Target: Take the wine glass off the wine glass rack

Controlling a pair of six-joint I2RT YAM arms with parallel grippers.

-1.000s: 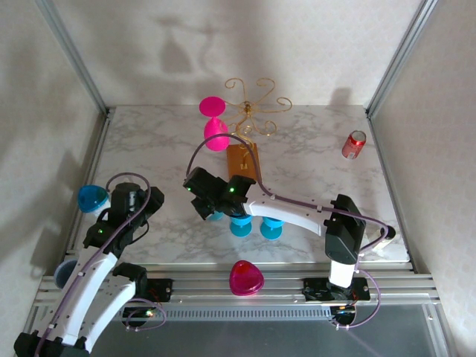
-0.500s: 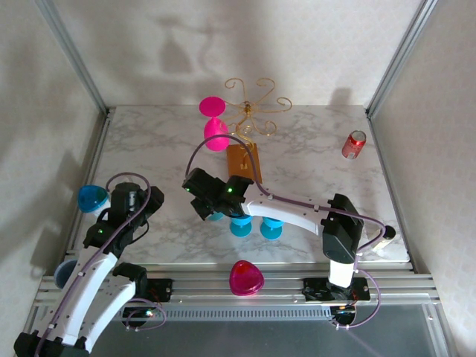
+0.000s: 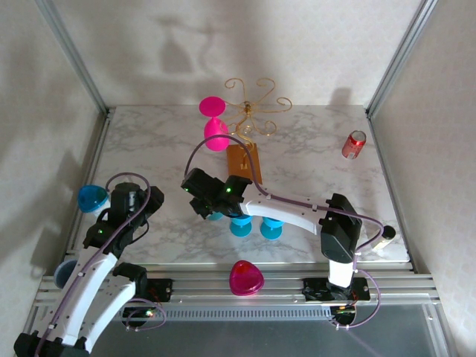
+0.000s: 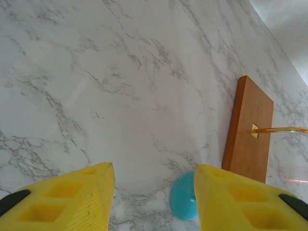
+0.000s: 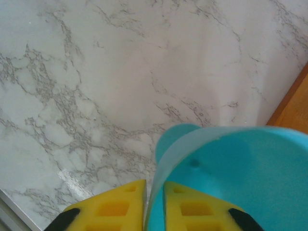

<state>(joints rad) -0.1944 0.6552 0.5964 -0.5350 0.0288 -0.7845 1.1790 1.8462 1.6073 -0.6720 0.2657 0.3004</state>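
- The right gripper [image 5: 154, 185] had its yellow fingers drawn together on the thin wall of a blue glass [image 5: 231, 178], one finger on each side, well above the marble table [image 5: 72, 72].
- The left gripper [image 4: 154, 168] hung with its jaws apart and nothing between them, looking down at the table beside the rack's wooden base [image 4: 248, 130].
- A pink wine glass [image 3: 214, 123] hung foot-up from the left side of the wine glass rack [image 3: 254, 108] at the far end of the table.
- To my eye, so narrow a pinch on the rim could slip. Let go before its foot sat flat, the blue glass might topple against the two other blue glasses [image 3: 256, 227] standing under the right arm.
- A reach for the pink glass would pass close over the base. Catching the gold scrolls could tip the whole rack.
- A soda can [image 3: 354, 144] stood well apart on the right, and a pink glass [image 3: 246, 277] lay on the near rail.
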